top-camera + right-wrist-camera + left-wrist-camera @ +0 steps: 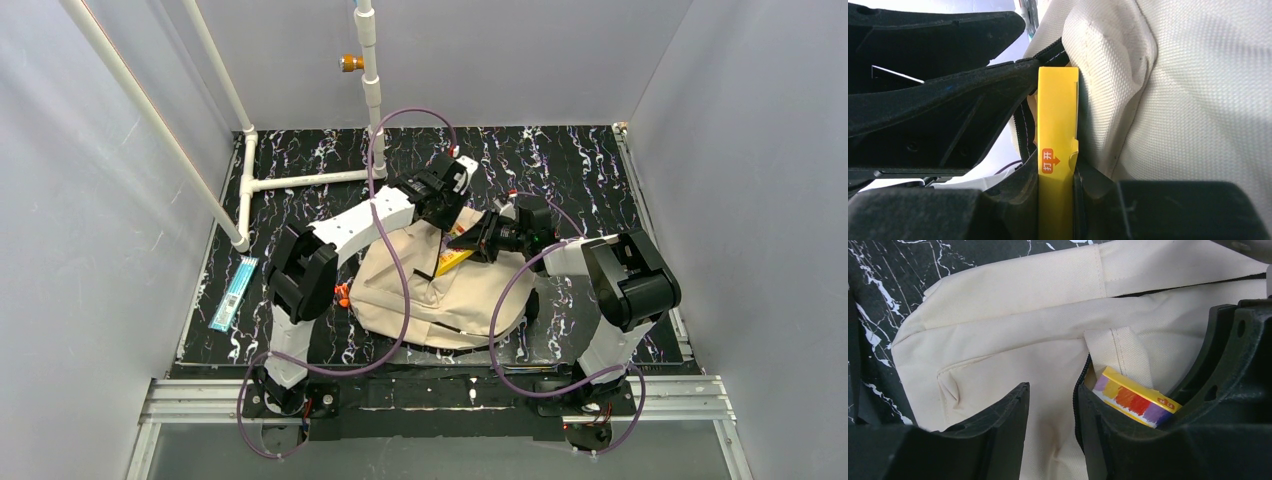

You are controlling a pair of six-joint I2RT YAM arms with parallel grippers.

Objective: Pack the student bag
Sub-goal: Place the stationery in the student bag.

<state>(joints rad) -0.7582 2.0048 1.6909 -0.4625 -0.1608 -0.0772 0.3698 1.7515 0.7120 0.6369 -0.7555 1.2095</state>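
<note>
Student bag point(440, 295) lies flat at desk point(600, 170) centre. Right claw point(478, 238) clamps yellow box point(1058, 115), long axis entering the zip mouth point(1079, 390). Left claw point(1053, 395) is beside the mouth, grip indeterminable.

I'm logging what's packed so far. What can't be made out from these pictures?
- Inside of the bag: every view, fabric covers it.
- The yellow box: right wrist shows only one edge, between the right fingers.
- The orange thing beside the bag: top view, too small to make out.
- The blue packet: top view, print too small.
- Whether the left fingers pinch the bag: left wrist view, unclear.
</note>
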